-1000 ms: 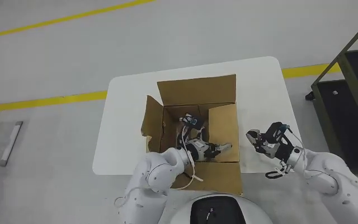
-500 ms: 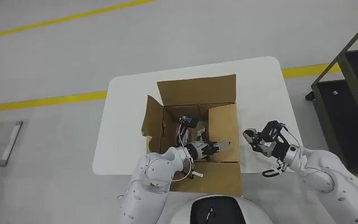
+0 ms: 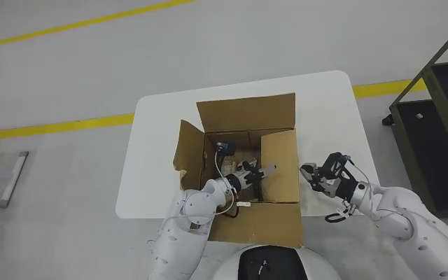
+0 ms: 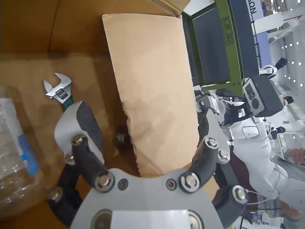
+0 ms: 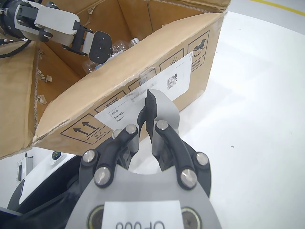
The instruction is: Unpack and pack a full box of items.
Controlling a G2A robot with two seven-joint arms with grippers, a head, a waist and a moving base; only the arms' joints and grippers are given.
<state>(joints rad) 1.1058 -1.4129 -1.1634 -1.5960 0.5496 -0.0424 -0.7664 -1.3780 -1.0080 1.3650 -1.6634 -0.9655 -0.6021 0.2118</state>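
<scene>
Box (image 3: 245, 112): right flap folded in, others out, on table (image 3: 322, 98); wrench (image 4: 58, 89) and bottle (image 4: 14, 139) inside.
Left gripper (image 4: 143, 122): spread wide, empty, in box; I judge wrench just ahead, handle toward it.
Right gripper (image 5: 149, 110): closed, empty, outside box, farther.

We find a clear plastic bottle (image 4: 14, 144) and steel adjustable wrench (image 4: 58, 89) inside the brown cardboard box (image 3: 245, 112) on our white table (image 3: 154, 154).
</scene>
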